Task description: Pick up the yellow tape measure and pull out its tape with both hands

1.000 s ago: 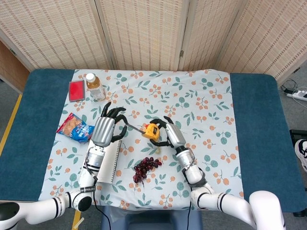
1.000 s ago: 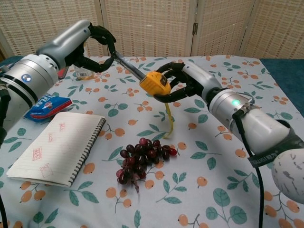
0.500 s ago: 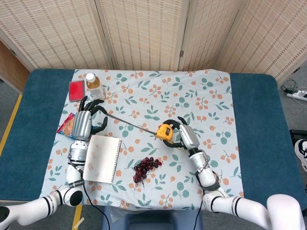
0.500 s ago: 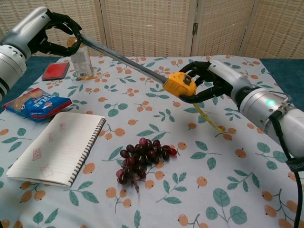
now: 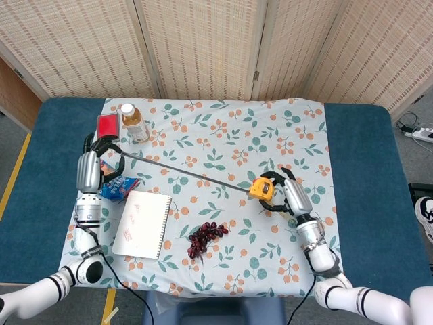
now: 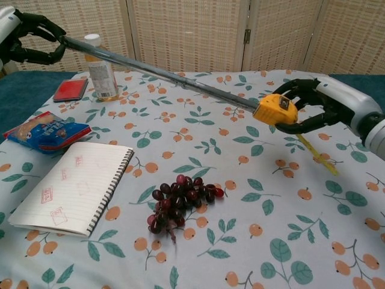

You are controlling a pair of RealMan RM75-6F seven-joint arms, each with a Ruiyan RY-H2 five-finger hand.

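The right hand grips the yellow tape measure above the table at about four o'clock. Its tape stretches out toward nine o'clock, where the left hand pinches the end in its fingers. Grapes and a notebook lie below the tape.

No text could be read with any certainty. The blue snack bag carried printed lettering too blurred to make out, and the notebook page bore faint red stamp marks that stayed illegible.
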